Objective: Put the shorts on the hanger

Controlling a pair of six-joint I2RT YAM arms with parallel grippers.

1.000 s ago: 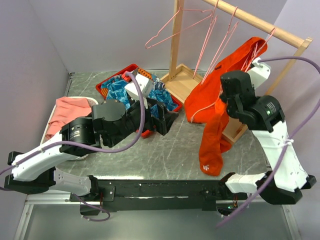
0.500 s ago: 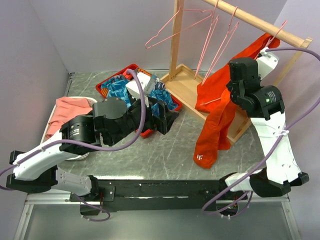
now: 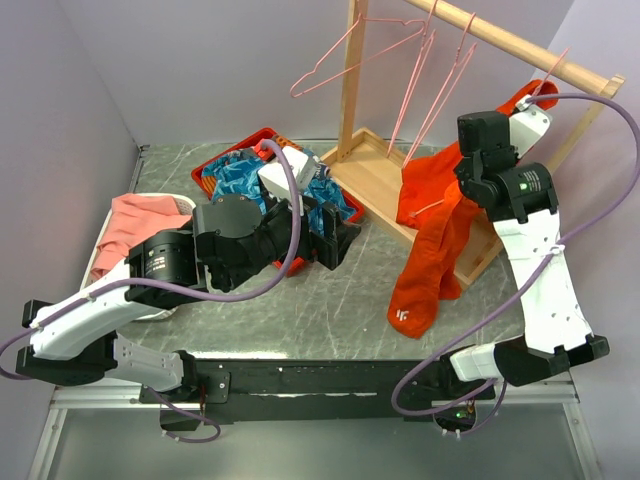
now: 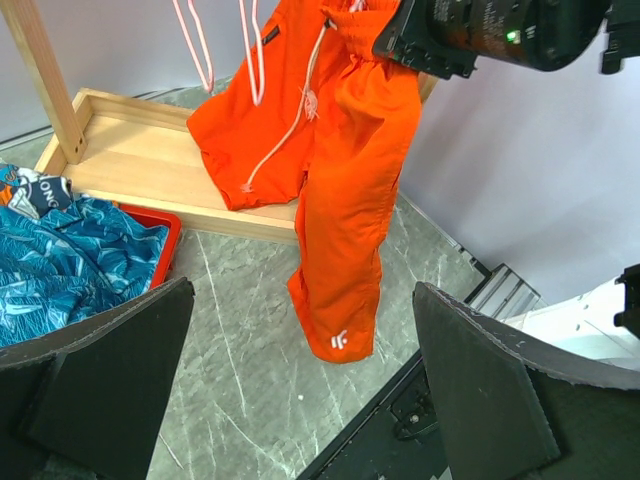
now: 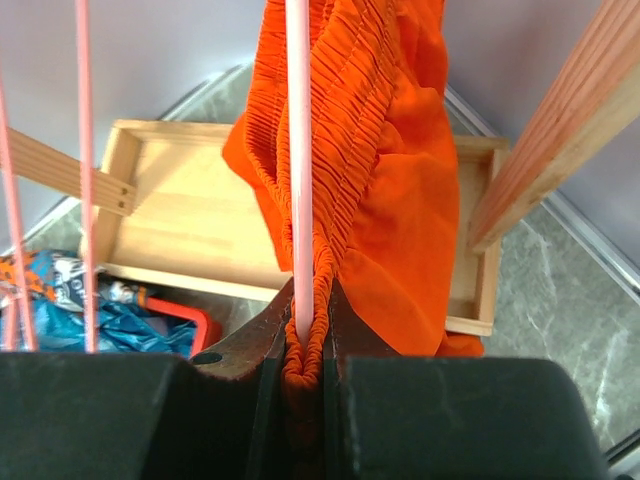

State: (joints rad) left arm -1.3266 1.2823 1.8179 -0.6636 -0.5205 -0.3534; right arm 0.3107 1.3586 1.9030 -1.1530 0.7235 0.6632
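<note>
Nearest me, the left arm is held high and folded over the table [image 3: 330, 300]. Its forearm is reaching rightward, and the left gripper [image 3: 338, 243] is hovering with its fingers spread wide and nothing between them, just beside the red bin [image 3: 215, 160] of blue patterned cloth [image 3: 235, 180].

The right arm is climbing steeply from its base, bent sharply at the elbow, with its wrist bending in toward the right end of the wooden rack [image 3: 520, 50]. The right gripper [image 5: 303, 340] is pinching the gathered waistband of the shorts [image 3: 430, 250] together with the thin wire of the hanger [image 5: 297, 150], the jaws closed tight on both.

The shorts are hanging lengthwise, top to bottom, with the waistband up near the rail and the legs pointing down. The shorter-looking leg is draping over the rack's wooden base. The other is dropping lower toward the tabletop, its white logo showing by the hem; I cannot tell whether it touches. The white drawstring is dangling down the front.

Farther back, other pink hangers [image 3: 350, 60] are hanging on the rail.
</note>
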